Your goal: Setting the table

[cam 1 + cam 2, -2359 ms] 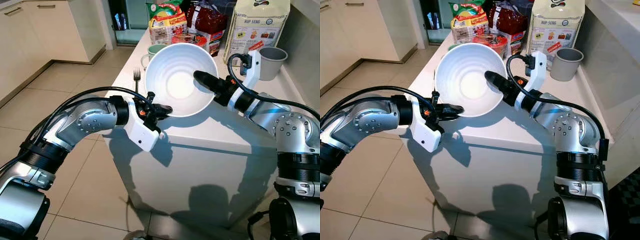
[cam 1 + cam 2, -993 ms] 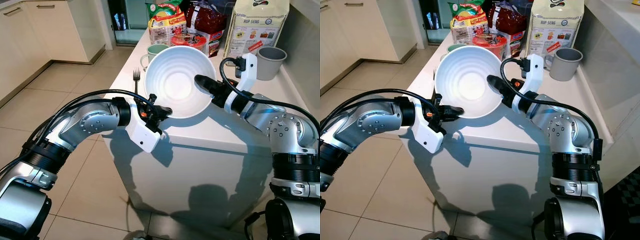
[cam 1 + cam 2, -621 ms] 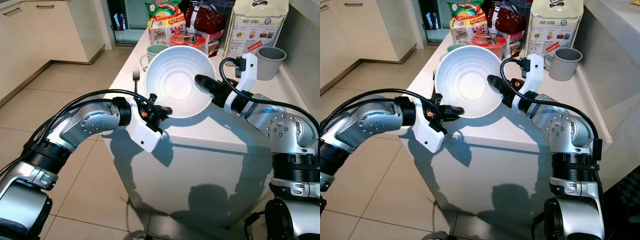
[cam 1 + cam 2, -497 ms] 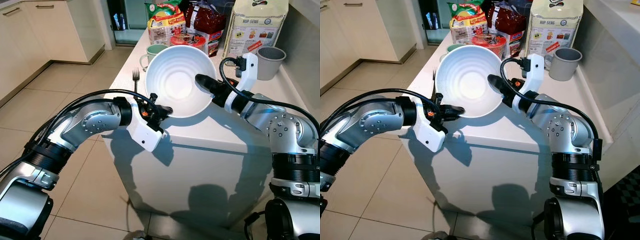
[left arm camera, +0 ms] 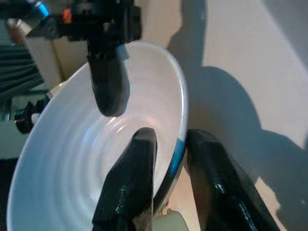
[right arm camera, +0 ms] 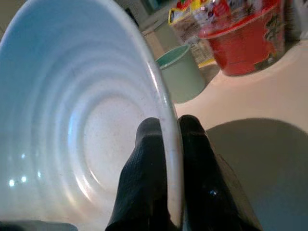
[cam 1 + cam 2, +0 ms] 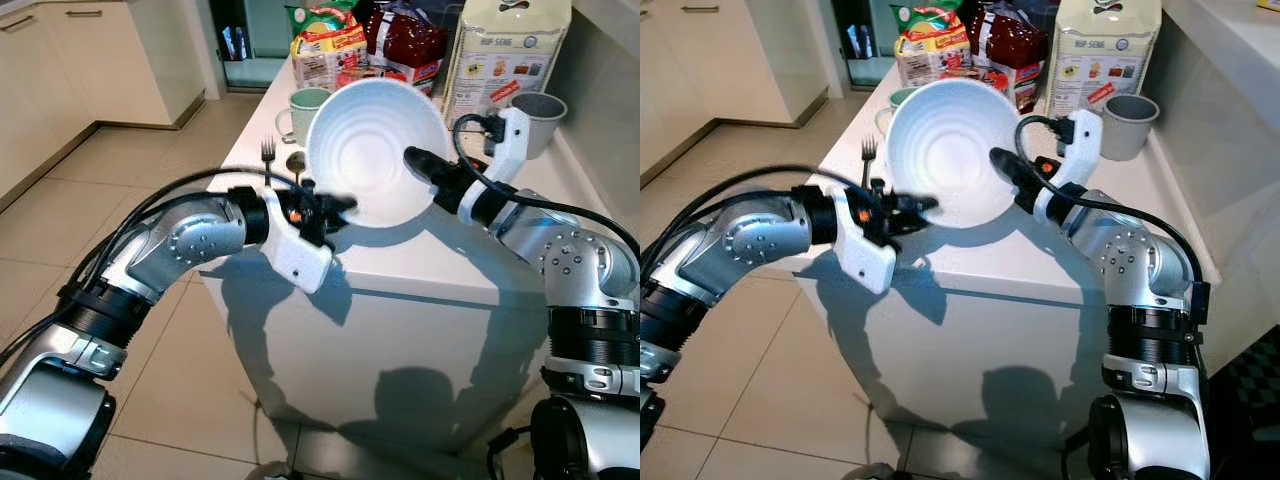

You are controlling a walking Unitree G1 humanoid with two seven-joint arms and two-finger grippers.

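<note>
A large white ribbed bowl [image 7: 370,150] is held tilted above the white counter [image 7: 420,265], its inside facing me. My left gripper [image 7: 340,205] is open around the bowl's lower left rim [image 5: 179,144]. My right gripper [image 7: 415,162] is shut on its right rim [image 6: 166,120], one finger inside and one outside. A fork [image 7: 268,155] lies on the counter's left edge, behind my left arm.
A green mug [image 7: 298,112] stands behind the bowl, and a grey mug [image 7: 538,122] at the back right. Snack packets [image 7: 330,45], a red cup [image 6: 238,45] and a large paper bag [image 7: 505,55] crowd the counter's far end. Tiled floor lies to the left.
The bowl has been carried a little to the right and farther over the counter by both grippers, uncovering more of the green mug. The left gripper has opened; the right grip is unchanged.
</note>
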